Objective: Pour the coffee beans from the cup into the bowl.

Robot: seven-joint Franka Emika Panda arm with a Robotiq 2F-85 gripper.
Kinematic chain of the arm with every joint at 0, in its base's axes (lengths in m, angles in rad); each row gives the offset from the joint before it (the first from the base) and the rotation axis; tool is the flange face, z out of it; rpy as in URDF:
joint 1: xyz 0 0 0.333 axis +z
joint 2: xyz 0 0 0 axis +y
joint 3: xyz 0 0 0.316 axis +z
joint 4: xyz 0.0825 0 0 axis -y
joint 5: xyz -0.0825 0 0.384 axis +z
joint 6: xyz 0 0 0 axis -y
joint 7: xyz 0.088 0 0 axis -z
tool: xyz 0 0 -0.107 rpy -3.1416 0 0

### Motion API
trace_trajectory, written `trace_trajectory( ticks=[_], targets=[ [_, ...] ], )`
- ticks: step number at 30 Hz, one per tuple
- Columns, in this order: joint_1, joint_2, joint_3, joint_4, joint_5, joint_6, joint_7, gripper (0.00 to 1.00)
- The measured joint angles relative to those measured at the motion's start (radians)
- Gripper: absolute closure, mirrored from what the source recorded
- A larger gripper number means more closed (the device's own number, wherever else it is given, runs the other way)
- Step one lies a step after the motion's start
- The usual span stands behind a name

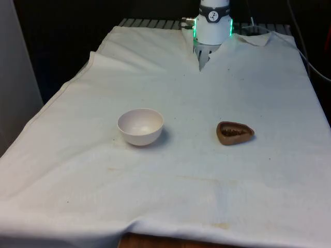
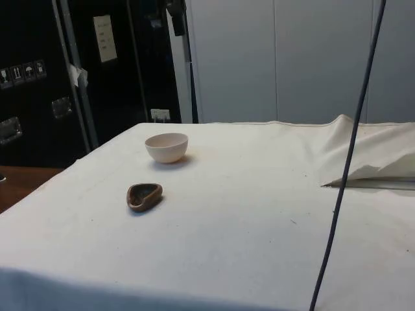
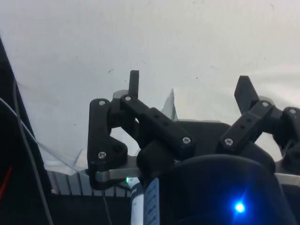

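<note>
Front view: pale bowl (image 1: 140, 126) sitting upright on bench (image 1: 170, 191), toward front view's left. Small brown cup (image 1: 235, 133) holding dark coffee beans (image 1: 234, 132), resting on white cloth toward front view's right, well apart from bowl. Robot base (image 1: 212, 23) standing at far end.

Side view: cup (image 2: 144, 195) lying nearer camera, bowl (image 2: 166, 147) standing beyond it, both untouched.

Wrist view: end effector (image 3: 190, 86) hanging above bare cloth, black fingers (image 3: 134, 84) spreading wide apart, gripping nothing.
</note>
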Motion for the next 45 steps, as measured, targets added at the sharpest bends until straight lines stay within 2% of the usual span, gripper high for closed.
trace_trajectory(
  ticks=[11,17,22,34,39,45],
  targets=[
    [0.01,0.012,0.035,-0.001,-0.073,0.013,0.065,0.0],
    [0.014,0.018,0.064,-0.015,-0.133,0.037,0.118,0.0],
    [0.013,0.024,0.067,-0.027,-0.159,0.048,0.126,0.0],
    [0.014,0.028,0.068,-0.039,-0.173,0.06,0.126,0.0],
    [0.016,0.043,0.082,-0.04,-0.177,0.068,0.148,0.0],
    [0.016,0.059,0.087,-0.067,-0.181,0.122,0.163,0.0]
  ],
)
